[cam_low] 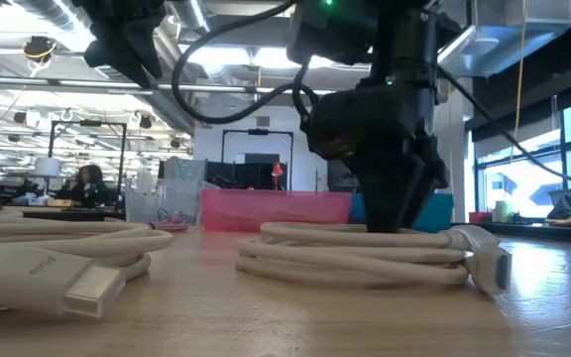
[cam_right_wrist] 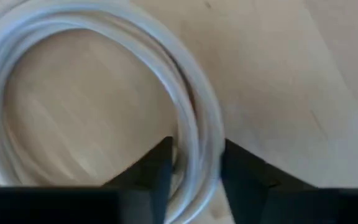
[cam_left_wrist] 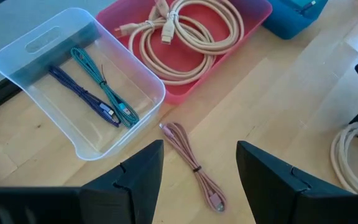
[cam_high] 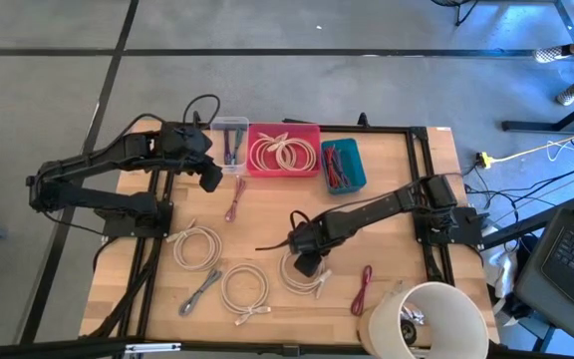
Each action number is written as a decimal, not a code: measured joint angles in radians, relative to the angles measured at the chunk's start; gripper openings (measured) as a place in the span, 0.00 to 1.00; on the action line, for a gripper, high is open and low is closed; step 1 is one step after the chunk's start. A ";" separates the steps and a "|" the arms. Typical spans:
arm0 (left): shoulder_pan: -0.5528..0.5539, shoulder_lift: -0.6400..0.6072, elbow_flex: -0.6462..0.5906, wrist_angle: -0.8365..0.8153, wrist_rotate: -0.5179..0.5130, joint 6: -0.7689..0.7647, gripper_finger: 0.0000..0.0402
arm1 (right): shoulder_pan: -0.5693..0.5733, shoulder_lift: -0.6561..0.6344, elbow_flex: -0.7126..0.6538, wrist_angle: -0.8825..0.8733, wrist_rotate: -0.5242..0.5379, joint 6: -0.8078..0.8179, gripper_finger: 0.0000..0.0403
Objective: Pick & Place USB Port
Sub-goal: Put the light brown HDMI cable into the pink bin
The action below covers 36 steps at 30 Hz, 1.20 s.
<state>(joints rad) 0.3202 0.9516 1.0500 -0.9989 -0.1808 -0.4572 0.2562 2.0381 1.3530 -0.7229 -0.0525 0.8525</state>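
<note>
White coiled USB cable (cam_right_wrist: 191,118) sits right between my right pincer (cam_high: 307,261) tips, strands running thru the gap, fingers straddling the coil's rim but not clamped yet as far as I can tell; the wrist view shows the bundle filling the gap. Low view has the pincer pressed down onto the coil on the wooden table (cam_high: 387,179), w/ the connector end off to one side. To do this well: go a touch lower so all loops sit inside the fingers, not just the top strand, then close firm, lift straight up & watch for loops sagging or snagging. Pink bin (cam_high: 284,150), far side of the table from my right pincer, already holds similar white cables, so prob the drop spot. My left pincer (cam_left_wrist: 194,168) hangs about half open, grasping nothing, above a pink cable (cam_left_wrist: 191,165), w/ the clear bin (cam_left_wrist: 79,81) just beyond it.
</note>
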 joint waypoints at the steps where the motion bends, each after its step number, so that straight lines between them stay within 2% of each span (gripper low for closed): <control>1: 0.000 0.000 0.000 0.000 0.000 0.000 0.49 | -0.001 0.000 0.000 -0.003 0.000 0.000 0.26; 3: 0.000 0.000 0.000 0.000 0.000 0.000 0.49 | -0.002 -0.007 -0.001 -0.011 0.001 0.003 0.12; 5: 0.000 0.000 0.000 0.000 0.000 0.000 0.49 | -0.003 -0.009 0.008 -0.002 0.000 0.000 0.05; 8: 0.000 0.000 0.000 0.000 0.000 0.000 0.49 | -0.010 -0.018 0.045 -0.031 0.021 -0.009 0.04; 12: 0.000 -0.001 0.000 0.000 0.000 -0.001 0.49 | -0.054 -0.028 0.172 -0.110 0.096 -0.100 0.04; 17: 0.000 0.000 0.000 -0.001 0.000 -0.009 0.49 | -0.166 -0.028 0.352 -0.281 0.255 -0.242 0.04; 20: 0.000 0.000 0.000 -0.001 0.000 -0.010 0.49 | -0.265 -0.028 0.432 -0.316 0.335 -0.322 0.04; 28: 0.000 0.000 0.000 -0.001 -0.002 -0.011 0.49 | -0.515 -0.028 0.560 -0.230 0.345 -0.440 0.04; 36: 0.000 0.000 0.000 -0.001 -0.020 -0.009 0.49 | -0.668 -0.021 0.572 -0.195 0.319 -0.494 0.04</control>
<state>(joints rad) 0.3205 0.9512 1.0496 -0.9997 -0.2005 -0.4660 -0.4115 2.0170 1.9247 -0.9177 0.2661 0.3584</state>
